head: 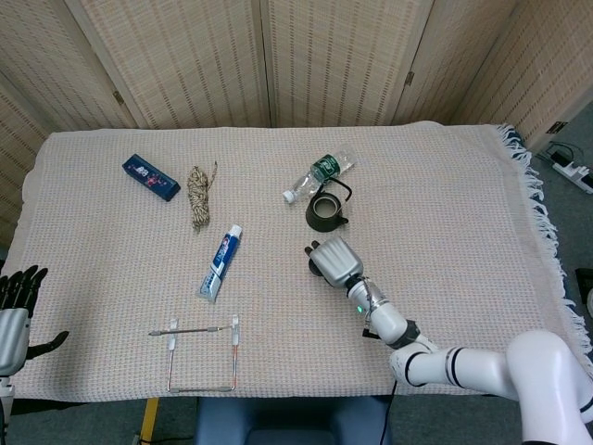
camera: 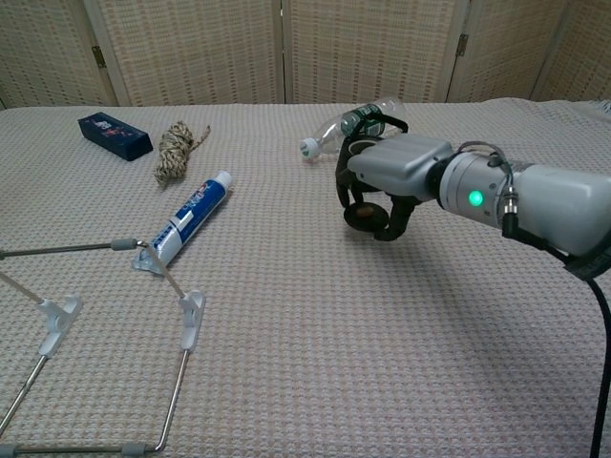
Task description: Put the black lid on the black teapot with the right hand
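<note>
Black teapot (head: pixel 325 212), blue-white toothpaste tube (head: pixel 220 262), beige tablecloth (head: pixel 445 195)

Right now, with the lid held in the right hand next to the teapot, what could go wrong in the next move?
1. The right hand holds the black lid only between fingertips, lifted off the cloth; it may slip.
2. The black teapot is close behind the hand and partly hidden in the chest view, so the fingers could knock it or catch its handle.
3. The plastic bottle lies right beside the teapot; a push could roll it.

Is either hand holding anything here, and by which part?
The right hand grips the black lid by its rim, lifted off the cloth. The left hand holds nothing.
</note>
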Controlling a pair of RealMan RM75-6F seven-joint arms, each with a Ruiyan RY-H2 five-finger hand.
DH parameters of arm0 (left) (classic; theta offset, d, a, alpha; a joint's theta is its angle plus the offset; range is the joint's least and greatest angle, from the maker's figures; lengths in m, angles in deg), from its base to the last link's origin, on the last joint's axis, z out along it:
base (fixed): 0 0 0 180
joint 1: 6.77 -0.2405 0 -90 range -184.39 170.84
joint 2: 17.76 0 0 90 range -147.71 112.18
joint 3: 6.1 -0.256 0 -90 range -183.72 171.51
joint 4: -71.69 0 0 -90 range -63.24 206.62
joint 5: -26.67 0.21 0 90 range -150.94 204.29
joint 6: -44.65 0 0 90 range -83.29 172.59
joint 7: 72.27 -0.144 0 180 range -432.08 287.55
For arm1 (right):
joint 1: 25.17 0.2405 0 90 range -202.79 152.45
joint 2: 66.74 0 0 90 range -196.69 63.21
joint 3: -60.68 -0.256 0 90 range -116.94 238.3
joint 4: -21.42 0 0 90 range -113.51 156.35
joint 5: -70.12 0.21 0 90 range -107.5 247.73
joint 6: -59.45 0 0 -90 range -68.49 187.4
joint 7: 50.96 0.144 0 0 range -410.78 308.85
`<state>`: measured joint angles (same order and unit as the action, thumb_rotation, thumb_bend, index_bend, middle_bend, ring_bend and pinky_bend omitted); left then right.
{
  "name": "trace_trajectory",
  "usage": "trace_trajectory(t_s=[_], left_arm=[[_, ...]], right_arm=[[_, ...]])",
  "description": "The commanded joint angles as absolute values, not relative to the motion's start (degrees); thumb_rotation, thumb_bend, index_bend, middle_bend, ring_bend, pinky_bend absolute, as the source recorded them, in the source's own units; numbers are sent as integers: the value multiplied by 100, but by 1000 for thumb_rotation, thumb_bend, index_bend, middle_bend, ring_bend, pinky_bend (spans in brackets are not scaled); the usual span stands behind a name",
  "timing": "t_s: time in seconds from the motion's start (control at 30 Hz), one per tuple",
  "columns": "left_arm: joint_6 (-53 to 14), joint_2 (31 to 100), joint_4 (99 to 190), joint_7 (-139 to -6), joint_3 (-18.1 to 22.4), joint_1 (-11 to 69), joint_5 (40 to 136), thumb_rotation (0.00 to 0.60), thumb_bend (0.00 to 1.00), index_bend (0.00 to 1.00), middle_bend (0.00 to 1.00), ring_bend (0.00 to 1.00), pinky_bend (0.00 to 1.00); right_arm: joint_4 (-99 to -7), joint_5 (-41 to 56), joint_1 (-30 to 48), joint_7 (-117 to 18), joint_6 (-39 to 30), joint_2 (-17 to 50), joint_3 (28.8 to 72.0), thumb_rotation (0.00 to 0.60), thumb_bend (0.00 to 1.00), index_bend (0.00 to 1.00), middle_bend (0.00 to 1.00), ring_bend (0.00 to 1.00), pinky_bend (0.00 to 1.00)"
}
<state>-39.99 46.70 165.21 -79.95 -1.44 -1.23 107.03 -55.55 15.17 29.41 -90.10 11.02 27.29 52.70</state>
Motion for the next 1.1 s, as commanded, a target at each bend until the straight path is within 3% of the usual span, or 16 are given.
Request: trace_trajectory(t_s=[0.03,0.33,1.1], left_arm=[[-4013,4627,16568,-8009,-132,-127,10699,600,118,20,0,0,0],[-4013,4548,16673,-8068,-146,-114,10753,600,118,20,0,0,0],[-3983,4518,16914,-8420,-145,-94,10651,600,118,20,0,0,0]], right_arm=[[-5613,1557,2967,-8937,1016,2528,5109,600,411,429,390,874,970],[-5248,2094,3230,-9043,1075,2407,4752,600,411,436,390,874,970],[-3125,3143,4063,-9295,1753,3348,4434,600,410,441,378,873,970]])
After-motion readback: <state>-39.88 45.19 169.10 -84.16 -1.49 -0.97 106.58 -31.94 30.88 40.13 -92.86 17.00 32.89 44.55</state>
